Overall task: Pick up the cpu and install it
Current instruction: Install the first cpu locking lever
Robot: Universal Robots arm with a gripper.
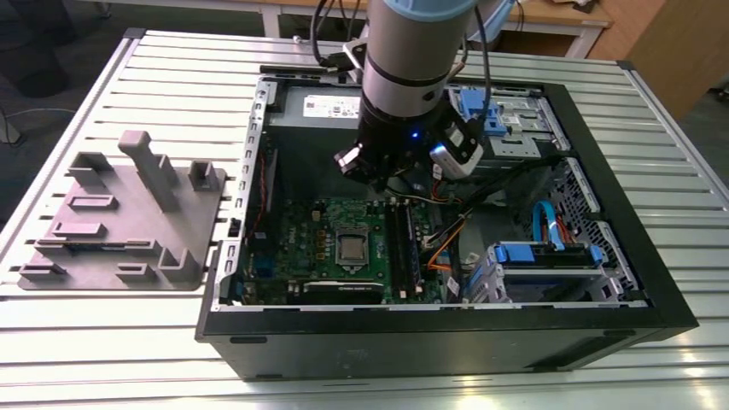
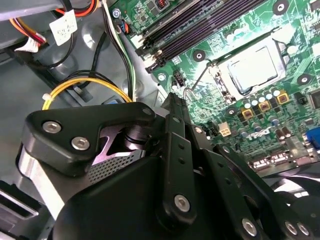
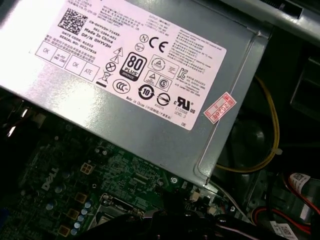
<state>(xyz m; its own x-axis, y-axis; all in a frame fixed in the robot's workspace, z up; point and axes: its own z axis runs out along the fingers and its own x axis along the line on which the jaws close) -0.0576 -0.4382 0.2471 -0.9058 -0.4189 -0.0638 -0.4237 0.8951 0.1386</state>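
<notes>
A: Black linkage arms and silver screws of the gripper (image 2: 172, 150) sit closest in the second wrist view. It is fully shut and holding nothing.

B: Exterior view?

A: Grey and black robot arm (image 1: 412, 60) reaches down into the open black computer case (image 1: 445, 342), which lies on the slatted metal bench (image 1: 91, 342). The gripper (image 1: 393, 175) hangs above the green motherboard (image 1: 330, 248), nearer the case's far wall than the socket.

B: Where's the cpu?

A: Small flat square chip with a pale silver-grey top, the cpu (image 2: 254, 70), looks seated inside the metal-framed socket (image 2: 220, 82) on the motherboard. Same pale square in the exterior view (image 1: 352, 248), mid-board.

B: Anything else worth tagging?

A: Grey moulded plastic fixture (image 1: 125, 222) on the bench, off the case's side at the exterior view's left; I see no chip on it. Big grey metal power supply box with a white label (image 3: 140, 80) against the case's far wall, yellow cable (image 2: 85, 82) looping nearby.

B: Progress?

A: Judging late. Chip appears to be in the socket, gripper apart from it. The thin wire lever (image 2: 197, 80) beside the socket looks raised, so latching seems left, though I can't confirm.
</notes>
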